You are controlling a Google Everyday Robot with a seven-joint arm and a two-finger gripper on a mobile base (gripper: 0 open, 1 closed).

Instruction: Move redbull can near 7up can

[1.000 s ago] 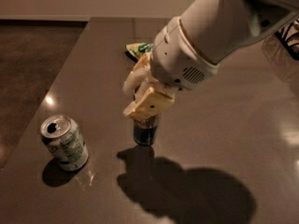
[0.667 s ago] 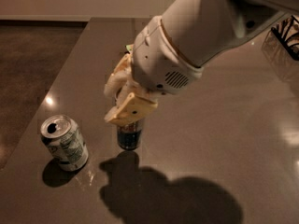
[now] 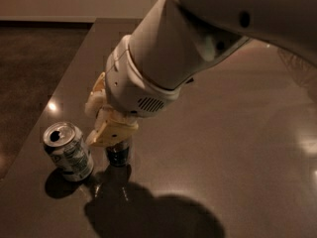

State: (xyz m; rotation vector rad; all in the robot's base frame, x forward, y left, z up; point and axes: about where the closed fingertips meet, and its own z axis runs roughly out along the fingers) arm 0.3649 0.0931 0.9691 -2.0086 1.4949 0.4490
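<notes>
Redbull can [image 3: 118, 155] is upright at the near left part of the dark, glossy counter [image 3: 233, 152]. It is just beside the 7up can [image 3: 68, 151] and not touching it; a thin strip of bare counter shows between the two. The 7up can stands to its left, close to the counter's left edge, with its opened silver top facing up. Beyond that edge is a dark floor [image 3: 29, 58], and a pale wall [image 3: 74, 1] runs along the back. Small glints of light sit on the counter, and a broad shadow [image 3: 148, 212] spreads in front of the cans.

The thick white arm [image 3: 188, 48] comes in from the upper right and slopes down to the left, with its wrist over the slim can. The cream-coloured claw [image 3: 114, 135] points downward and is clamped on the can's upper part, hiding its top. Only the dark lower body shows beneath the fingers [image 3: 113, 129]. I cannot tell whether the base rests on the counter.
</notes>
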